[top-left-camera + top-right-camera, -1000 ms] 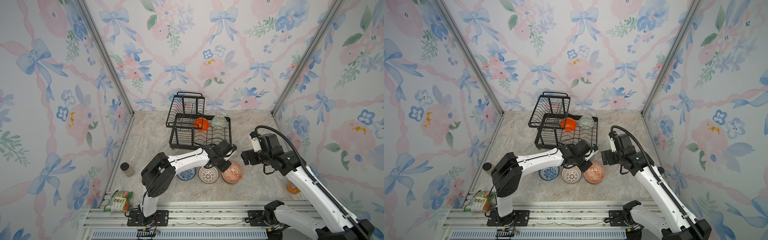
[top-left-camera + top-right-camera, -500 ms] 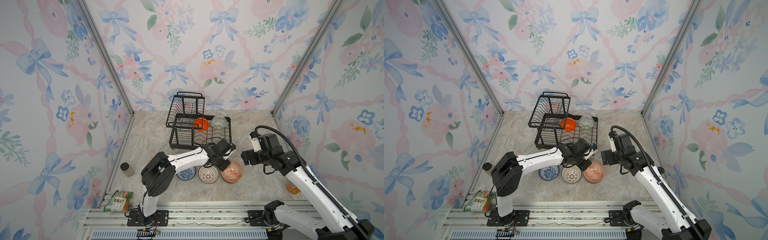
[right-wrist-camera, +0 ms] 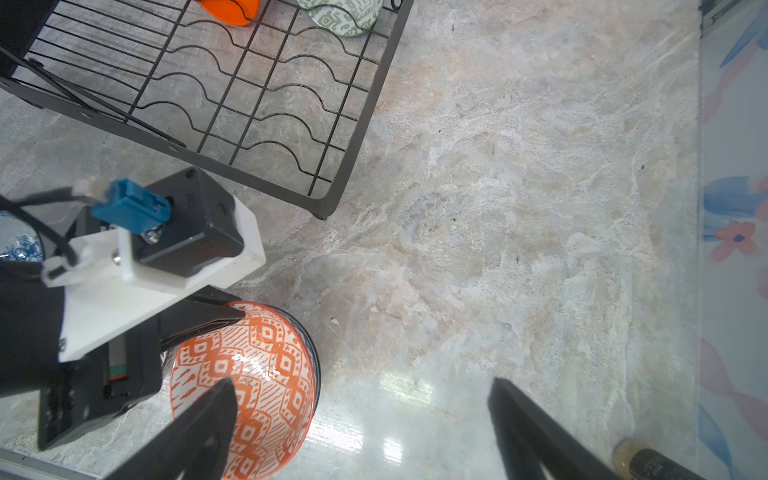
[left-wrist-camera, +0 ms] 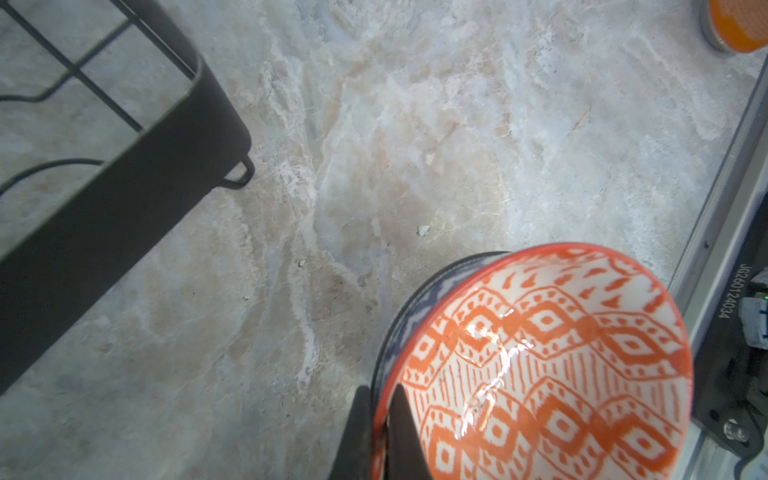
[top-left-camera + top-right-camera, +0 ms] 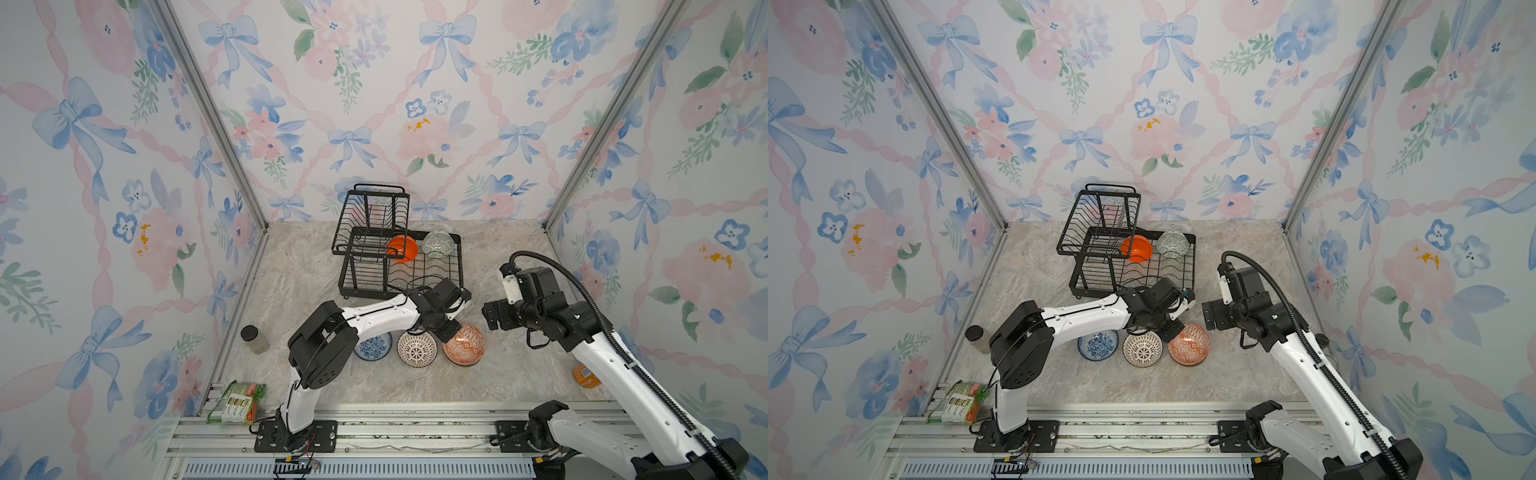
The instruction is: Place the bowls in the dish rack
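Observation:
My left gripper is shut on the rim of the orange-white patterned bowl. That bowl is tilted, with a dark rim showing under it. Left of it, on the table, are the brown-lattice bowl and the blue-white floral bowl. The black wire dish rack holds a plain orange bowl and a grey-green bowl. My right gripper hangs open just right of the held bowl.
A black-lidded jar stands by the left wall. A food packet lies at the front left corner. An orange labelled container sits near the right wall. The rack's front corner is close behind the left wrist.
The left gripper has shifted very slightly at the bowl's rim and stays shut on it. The right arm has not moved.

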`<action>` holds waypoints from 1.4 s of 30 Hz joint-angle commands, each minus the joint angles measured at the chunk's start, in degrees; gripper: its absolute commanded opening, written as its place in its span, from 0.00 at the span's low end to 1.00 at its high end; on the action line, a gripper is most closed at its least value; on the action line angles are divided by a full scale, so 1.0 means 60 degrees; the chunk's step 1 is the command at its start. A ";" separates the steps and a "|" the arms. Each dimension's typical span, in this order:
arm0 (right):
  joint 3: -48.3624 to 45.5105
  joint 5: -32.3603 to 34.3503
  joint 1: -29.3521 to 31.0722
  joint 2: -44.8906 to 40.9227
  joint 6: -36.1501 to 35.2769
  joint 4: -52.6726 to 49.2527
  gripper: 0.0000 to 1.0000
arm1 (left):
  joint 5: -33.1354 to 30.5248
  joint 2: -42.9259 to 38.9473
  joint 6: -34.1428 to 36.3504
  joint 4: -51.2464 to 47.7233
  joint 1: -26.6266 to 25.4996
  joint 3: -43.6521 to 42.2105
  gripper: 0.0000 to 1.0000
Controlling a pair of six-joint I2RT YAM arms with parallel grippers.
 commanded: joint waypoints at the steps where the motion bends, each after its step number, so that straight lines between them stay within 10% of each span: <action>1: -0.0082 -0.0041 0.0110 -0.0005 -0.0111 0.0081 0.97 | 0.0266 0.0199 -0.0032 0.0104 0.0073 0.0275 0.10; 11: -0.0085 -0.0040 0.0121 0.0043 -0.0101 0.0095 0.97 | -0.0026 -0.0112 -0.0061 0.0104 0.0118 0.0072 0.28; 42: -0.0114 -0.0021 0.0111 0.0008 -0.0097 0.0071 0.97 | -0.0128 -0.0741 -0.0083 0.0090 0.0090 -0.0046 0.00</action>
